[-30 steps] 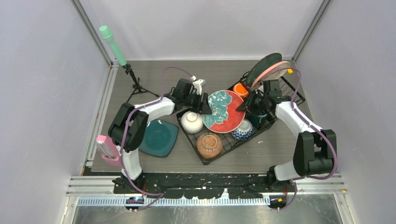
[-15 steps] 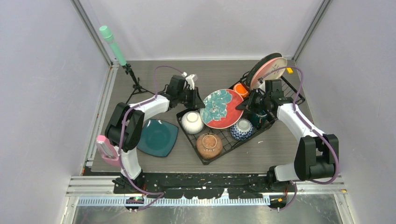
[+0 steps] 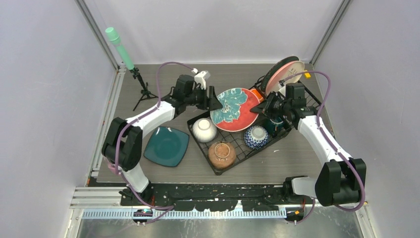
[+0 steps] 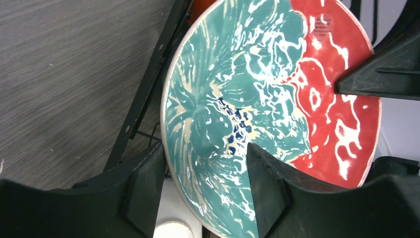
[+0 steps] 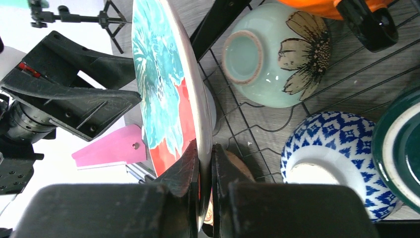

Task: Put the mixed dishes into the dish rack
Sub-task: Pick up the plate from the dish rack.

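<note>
Red-and-teal plate [image 3: 233, 109] aloft on edge over the dish rack [image 3: 241, 150], midway along the far half of the surface. Right hand [image 5: 204, 148] clenched across its rim; left hand [image 4: 198, 153] spread, straddling the opposite rim without pinching. Judged glazed ceramic: stiff, fairly heavy, slick, chip-prone; best gripped deep across the rim and lowered slowly to avoid swinging or knocking the rack.

Red-and-teal plate [image 3: 234, 109] (floral) tilted above dish rack [image 3: 240, 147]; white bowl [image 3: 203, 130] inside.
</note>
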You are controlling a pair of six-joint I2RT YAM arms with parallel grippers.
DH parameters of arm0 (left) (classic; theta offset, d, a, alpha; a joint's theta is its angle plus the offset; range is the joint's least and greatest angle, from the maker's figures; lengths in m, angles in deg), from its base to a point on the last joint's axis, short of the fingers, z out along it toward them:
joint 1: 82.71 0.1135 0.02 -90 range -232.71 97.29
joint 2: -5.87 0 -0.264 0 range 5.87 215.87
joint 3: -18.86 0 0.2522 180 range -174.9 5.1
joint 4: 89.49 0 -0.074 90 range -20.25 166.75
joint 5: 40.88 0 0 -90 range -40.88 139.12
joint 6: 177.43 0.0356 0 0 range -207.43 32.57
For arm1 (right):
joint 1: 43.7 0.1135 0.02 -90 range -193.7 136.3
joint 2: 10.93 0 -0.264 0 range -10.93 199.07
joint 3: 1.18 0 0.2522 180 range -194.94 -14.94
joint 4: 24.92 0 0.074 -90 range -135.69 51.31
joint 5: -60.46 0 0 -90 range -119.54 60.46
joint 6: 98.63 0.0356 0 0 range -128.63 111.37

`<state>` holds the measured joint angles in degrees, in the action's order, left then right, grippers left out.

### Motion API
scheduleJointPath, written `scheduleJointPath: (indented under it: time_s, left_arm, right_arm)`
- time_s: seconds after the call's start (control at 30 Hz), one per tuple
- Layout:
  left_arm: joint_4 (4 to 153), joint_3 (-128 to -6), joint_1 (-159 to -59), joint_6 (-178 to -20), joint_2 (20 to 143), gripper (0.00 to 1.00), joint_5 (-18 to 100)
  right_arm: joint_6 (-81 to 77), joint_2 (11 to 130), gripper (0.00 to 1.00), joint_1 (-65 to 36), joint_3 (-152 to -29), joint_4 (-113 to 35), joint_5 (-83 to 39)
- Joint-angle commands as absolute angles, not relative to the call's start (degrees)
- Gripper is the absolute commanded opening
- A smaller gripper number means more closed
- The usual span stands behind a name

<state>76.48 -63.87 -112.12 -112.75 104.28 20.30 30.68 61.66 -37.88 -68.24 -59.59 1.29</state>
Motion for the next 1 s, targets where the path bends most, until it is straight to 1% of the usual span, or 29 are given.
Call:
scheduleJointPath:
  time_s: [0.0, 0.07, 0.2, 0.3, 0.53, 0.73, 0.77, 0.8, 0.87, 0.97]
  left_arm:
    - [79.1, -64.0, -114.6, -113.5, 98.7, 0.64, 12.9]
    - [78.3, -63.9, -114.3, -113.5, 97.6, 0.69, 12.6]
    - [78.0, -62.6, -112.5, -114.9, 94.6, 0.72, 12.1]
    - [79.6, -61.3, -110.8, -117.3, 93.1, 0.76, 9.3]
    - [81.3, -61.1, -110.0, -119.8, 91.7, 0.77, 3.4]
    - [81.2, -61.1, -109.9, -120.2, 90.1, 0.52, 1.6]
    - [81.2, -61.1, -109.8, -120.2, 89.6, 0.51, 1.9]
    - [81.0, -60.9, -109.7, -120.0, 89.1, 0.52, 2.2]
    - [80.3, -60.6, -109.4, -119.5, 88.1, 0.62, 3.2]
    - [80.5, -59.5, -108.6, -119.5, 86.2, 0.69, 5.9]
  right_arm:
    - [37.7, 56.0, 0.0, -37.0, -71.8, -45.2, 9.2]
    - [38.3, 55.1, 0.0, -37.0, -72.5, -44.2, 10.0]
    - [40.3, 53.5, 0.0, -37.1, -73.1, -40.8, 12.5]
    - [41.7, 52.5, 0.0, -37.0, -73.5, -39.1, 13.8]
    - [41.6, 51.9, 0.0, -37.0, -74.7, -35.8, 17.4]
    - [39.1, 52.1, 0.0, -37.0, -75.5, -37.1, 18.3]
    - [38.6, 52.1, 0.0, -37.0, -75.5, -37.8, 18.3]
    - [37.4, 52.1, 0.0, -37.0, -75.9, -39.0, 18.2]
    - [36.2, 52.0, 0.01, -37.0, -76.1, -41.0, 18.1]
    - [35.7, 51.7, 0.0, -37.0, -76.1, -42.0, 18.0]
